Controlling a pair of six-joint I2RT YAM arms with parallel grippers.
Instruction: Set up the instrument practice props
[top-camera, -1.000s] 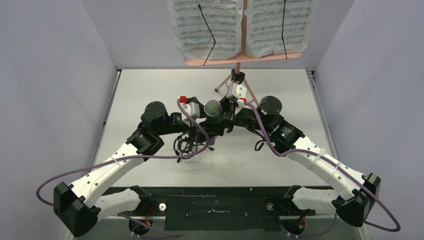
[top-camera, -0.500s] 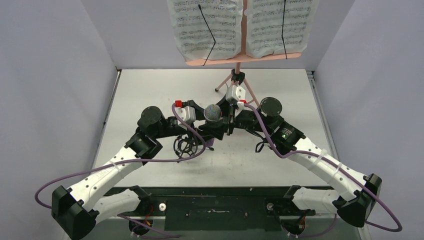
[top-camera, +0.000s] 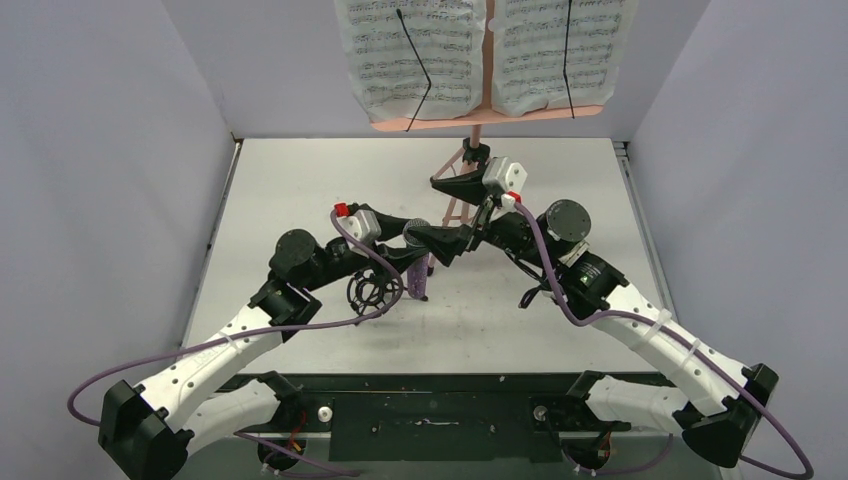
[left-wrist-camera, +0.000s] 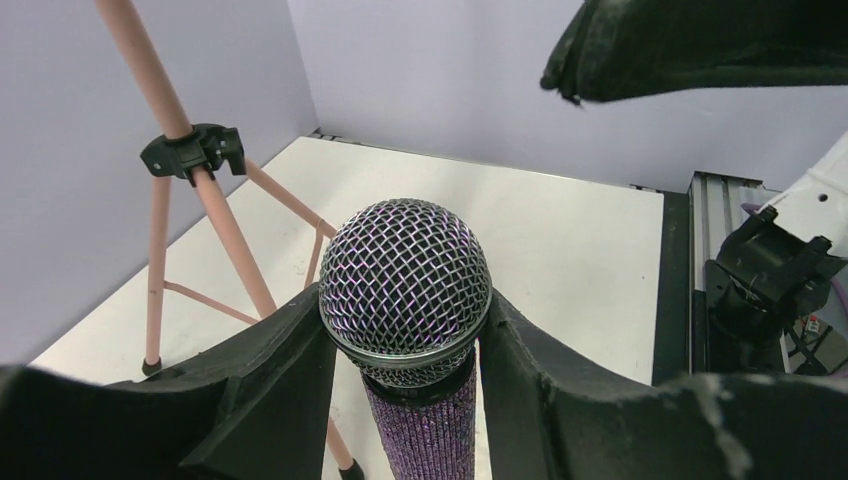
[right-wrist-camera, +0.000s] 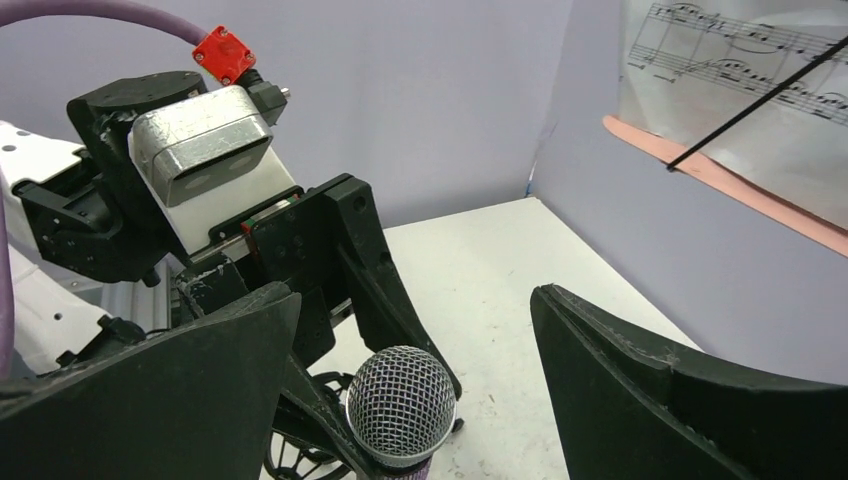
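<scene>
White tabletop (top-camera: 300, 190) between lilac walls (top-camera: 100, 150), and the left hand (left-wrist-camera: 400, 300) is gripping the purple glitter microphone (right-wrist-camera: 400, 405) just under its silver head. Its fingers are part-closed against both sides, holding it upright mid-table beside the black shock-mount tripod (top-camera: 372, 290). The right hand (right-wrist-camera: 415, 298) is hanging wide open around the head, touching nothing. Both arms (top-camera: 230, 340) are reaching inward, elbows out. Sheet-music pages (top-camera: 410, 55) on the pink music stand (top-camera: 475, 125) are showing printed notes only.

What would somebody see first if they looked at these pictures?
Probably the purple glitter microphone, upright in the middle of the table with the left gripper closed around its neck. The right gripper hangs open close to its silver head. At the back, two sheet-music pages rest on a pink music stand.
</scene>
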